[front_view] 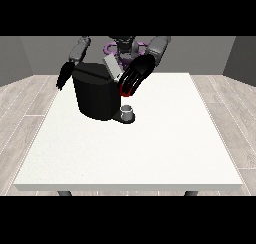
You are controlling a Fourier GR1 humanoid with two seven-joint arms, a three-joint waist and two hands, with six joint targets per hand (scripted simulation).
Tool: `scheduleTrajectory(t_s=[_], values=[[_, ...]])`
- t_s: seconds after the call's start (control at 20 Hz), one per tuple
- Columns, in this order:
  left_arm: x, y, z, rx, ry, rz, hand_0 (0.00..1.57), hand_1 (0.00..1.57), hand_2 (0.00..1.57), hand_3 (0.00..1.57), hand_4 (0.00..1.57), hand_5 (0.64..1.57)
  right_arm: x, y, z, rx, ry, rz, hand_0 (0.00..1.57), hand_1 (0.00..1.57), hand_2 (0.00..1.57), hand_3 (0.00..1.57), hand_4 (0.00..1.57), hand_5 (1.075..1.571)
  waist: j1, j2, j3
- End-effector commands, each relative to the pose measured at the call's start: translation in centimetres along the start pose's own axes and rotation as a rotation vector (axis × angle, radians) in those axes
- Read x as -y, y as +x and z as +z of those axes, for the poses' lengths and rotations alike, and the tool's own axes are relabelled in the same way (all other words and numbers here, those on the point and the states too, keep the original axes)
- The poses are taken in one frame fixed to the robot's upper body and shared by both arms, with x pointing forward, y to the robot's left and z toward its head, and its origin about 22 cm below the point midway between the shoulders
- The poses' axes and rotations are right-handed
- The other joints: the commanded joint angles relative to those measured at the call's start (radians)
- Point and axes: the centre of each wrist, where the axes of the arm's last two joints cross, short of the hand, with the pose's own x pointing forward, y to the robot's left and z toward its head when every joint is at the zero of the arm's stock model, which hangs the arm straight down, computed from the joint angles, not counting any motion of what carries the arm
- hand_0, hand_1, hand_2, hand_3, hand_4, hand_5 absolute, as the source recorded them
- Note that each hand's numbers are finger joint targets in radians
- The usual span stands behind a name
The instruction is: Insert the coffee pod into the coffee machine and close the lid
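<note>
Hand at the view's right (136, 76), fingers straight, at the coffee machine (95, 95) opening (lid (111, 66) raised). Judged step: insertion; next I must swing that lid down.

At the top centre of the frame I see my robot's dark torso (122, 44) with purple rings showing around it. Two arms come off it, each sleeved in light grey segments with darker grey bands. Each ends in a glossy black hand: one (64, 77) at upper left, slim and narrow, one (136, 74) just right of centre, broader, with long black fingers.
</note>
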Motion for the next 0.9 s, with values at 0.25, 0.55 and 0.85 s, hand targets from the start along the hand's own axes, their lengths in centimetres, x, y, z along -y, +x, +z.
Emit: scheduleTrajectory(t_s=[0.25,0.55,0.85], values=[[8.9,0.6,0.7,-0.033,-0.185,0.147,0.0,0.0,0.0,0.0,0.0,1.571,-0.1,-6.5,4.4,-0.17,-0.03,-0.001,0.0,0.0,0.0,0.0,0.0,1.571,0.113,-0.195,-0.0017],[17.2,0.7,3.4,-0.051,-0.153,0.572,0.0,0.0,0.15,0.0,0.0,1.571,1.3,-10.4,8.8,-0.268,-0.047,-0.003,0.0,0.0,0.0,0.0,0.0,1.571,0.174,-0.356,-0.0037],[26.2,0.9,8.3,-0.159,-0.088,1.117,0.0,0.0,0.0,0.0,0.0,1.571,1.3,-10.7,9.6,-0.272,-0.075,-0.081,0.0,0.0,0.0,0.0,0.0,1.571,0.308,-0.496,-0.0039]])
